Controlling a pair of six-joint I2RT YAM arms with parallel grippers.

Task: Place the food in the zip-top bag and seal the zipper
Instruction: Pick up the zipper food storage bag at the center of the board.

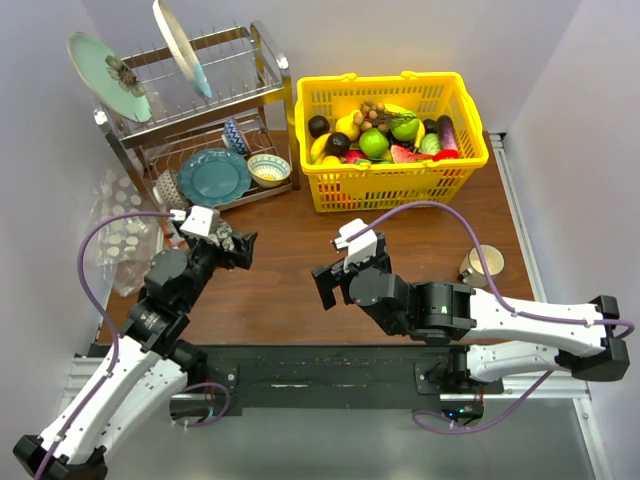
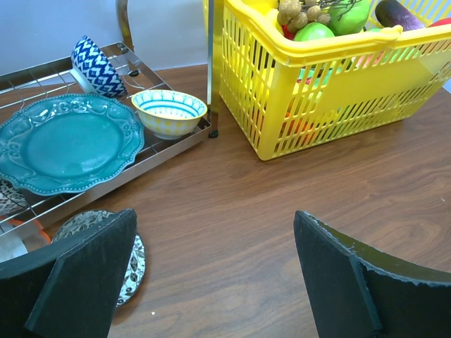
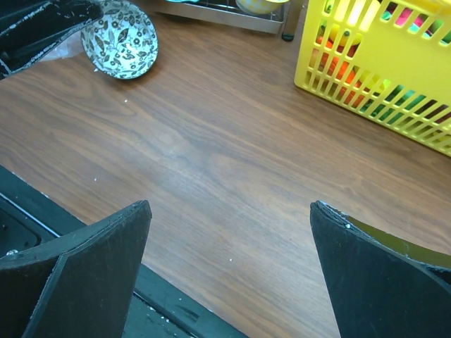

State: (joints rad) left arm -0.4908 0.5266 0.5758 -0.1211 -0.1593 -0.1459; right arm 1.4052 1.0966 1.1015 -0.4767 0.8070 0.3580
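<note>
The food lies in a yellow basket (image 1: 330, 140) at the back of the table: two green apple-like balls (image 1: 374, 143) (image 1: 405, 128) and a cluster of tan-brown balls (image 1: 372, 112), among other toy fruit. A red piece (image 1: 447, 155) shows at the basket's right. The left wrist view shows the cluster (image 2: 299, 12) and a green ball (image 2: 313, 32). I cannot see the zip-top bag or its zipper in any view. My left gripper (image 1: 235, 245) (image 2: 215, 232) is open and empty over the wood near the dish rack. My right gripper (image 1: 335, 285) (image 3: 231, 211) is open and empty, in front of the basket.
A metal dish rack (image 1: 200, 120) at the back left holds a teal plate (image 2: 63, 141) and a small bowl (image 2: 169, 113). A floral bowl (image 3: 121, 28) lies beside it. Dotted clear wrap (image 1: 115, 240) sits at the left edge. A mug (image 1: 485, 263) stands at the right.
</note>
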